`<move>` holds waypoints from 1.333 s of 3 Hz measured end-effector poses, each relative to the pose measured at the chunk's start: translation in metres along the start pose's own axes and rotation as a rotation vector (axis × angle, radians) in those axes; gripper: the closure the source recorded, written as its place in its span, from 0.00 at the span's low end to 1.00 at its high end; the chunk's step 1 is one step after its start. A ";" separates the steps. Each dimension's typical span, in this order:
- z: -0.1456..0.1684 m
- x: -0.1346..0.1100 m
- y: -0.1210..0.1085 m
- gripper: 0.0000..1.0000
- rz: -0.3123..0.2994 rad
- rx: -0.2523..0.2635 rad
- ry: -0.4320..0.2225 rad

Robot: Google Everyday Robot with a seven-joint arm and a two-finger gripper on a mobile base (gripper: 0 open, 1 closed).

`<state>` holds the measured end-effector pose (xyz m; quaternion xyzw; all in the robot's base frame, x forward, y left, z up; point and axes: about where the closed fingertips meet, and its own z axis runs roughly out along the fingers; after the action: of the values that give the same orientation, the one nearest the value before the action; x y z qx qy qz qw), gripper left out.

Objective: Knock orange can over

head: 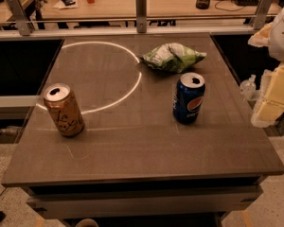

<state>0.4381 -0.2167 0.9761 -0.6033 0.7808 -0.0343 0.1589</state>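
The orange can stands upright near the left edge of the grey table, with dark cursive script on its side and its silver top open. My gripper is at the far right of the view, beyond the table's right edge, partly cut off by the frame. It is far from the orange can, with the blue Pepsi can between them, and it holds nothing that I can see.
A blue Pepsi can stands upright right of centre. A green chip bag lies at the back of the table. A railing and desks stand behind. A small clear bottle sits off the right edge.
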 end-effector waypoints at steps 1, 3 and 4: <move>0.000 0.000 0.000 0.00 0.000 0.000 0.000; -0.004 -0.024 0.005 0.00 0.006 0.006 -0.138; -0.012 -0.062 0.011 0.00 0.025 0.006 -0.302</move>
<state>0.4384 -0.1564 0.9972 -0.5912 0.7554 0.0567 0.2768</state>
